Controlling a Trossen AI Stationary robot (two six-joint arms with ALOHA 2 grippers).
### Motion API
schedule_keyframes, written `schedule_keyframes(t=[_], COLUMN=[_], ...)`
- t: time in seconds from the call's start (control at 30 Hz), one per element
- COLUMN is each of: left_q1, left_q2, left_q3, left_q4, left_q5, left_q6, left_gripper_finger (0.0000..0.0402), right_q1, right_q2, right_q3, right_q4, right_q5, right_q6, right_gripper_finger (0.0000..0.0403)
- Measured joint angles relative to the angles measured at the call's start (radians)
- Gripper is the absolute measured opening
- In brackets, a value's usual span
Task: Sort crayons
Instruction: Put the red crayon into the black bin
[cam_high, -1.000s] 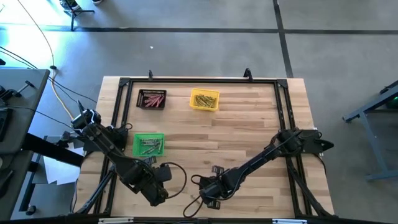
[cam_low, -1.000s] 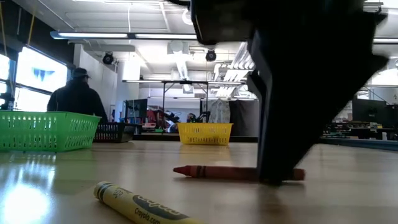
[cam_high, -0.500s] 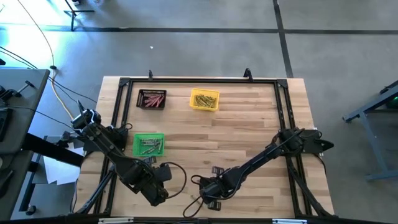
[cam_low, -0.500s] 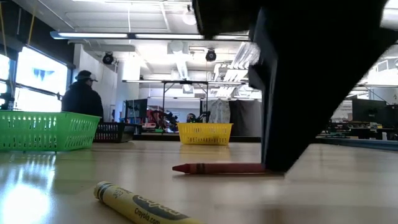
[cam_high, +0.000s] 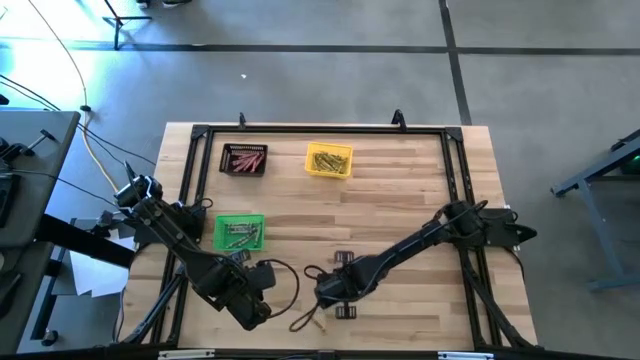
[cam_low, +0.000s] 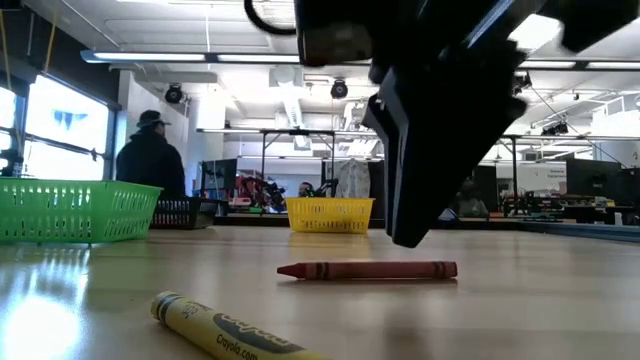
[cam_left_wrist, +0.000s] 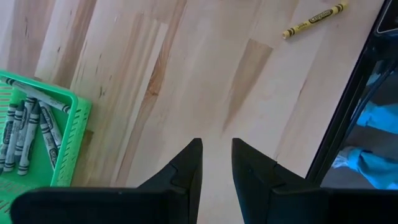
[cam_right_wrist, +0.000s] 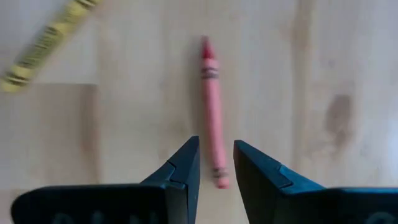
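A red crayon (cam_right_wrist: 213, 112) lies flat on the wooden table; it also shows in the low view (cam_low: 368, 270). My right gripper (cam_right_wrist: 216, 155) is open and hangs a little above it, a finger on either side of its blunt end, touching nothing. In the high view my right gripper (cam_high: 333, 292) is near the table's near edge. A yellow crayon (cam_high: 318, 322) lies flat close by, nearer that edge. My left gripper (cam_left_wrist: 216, 163) is open and empty, at the near left (cam_high: 262, 280).
A green bin (cam_high: 240, 232) holds greenish-grey crayons, a black bin (cam_high: 244, 160) holds red ones, and a yellow bin (cam_high: 329, 160) holds yellow ones. Bare wood stretches across the table's middle and right. A person stands in the room beyond (cam_low: 150, 160).
My right gripper stood with its fingertips down on the table at the red crayon's blunt end. It has risen clear and drawn back toward the far edge. The crayon stays lying on the table.
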Motion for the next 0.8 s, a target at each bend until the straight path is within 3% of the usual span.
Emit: schedule_keyframes(t=[0.33, 0.8], left_q1=[0.000, 0.006], left_q2=[0.000, 0.000], left_q3=[0.000, 0.000], left_q4=[-0.028, -0.030], left_q5=[-0.007, -0.022], left_q6=[-0.034, -0.034], left_gripper_finger=[0.0072, 0.0072], right_q1=[-0.022, -0.033], right_q2=[0.000, 0.000], right_q3=[-0.030, -0.030], right_q4=[-0.019, 0.026], right_q5=[-0.067, -0.061], right_q6=[-0.048, -0.074], right_gripper_finger=[0.0083, 0.0083])
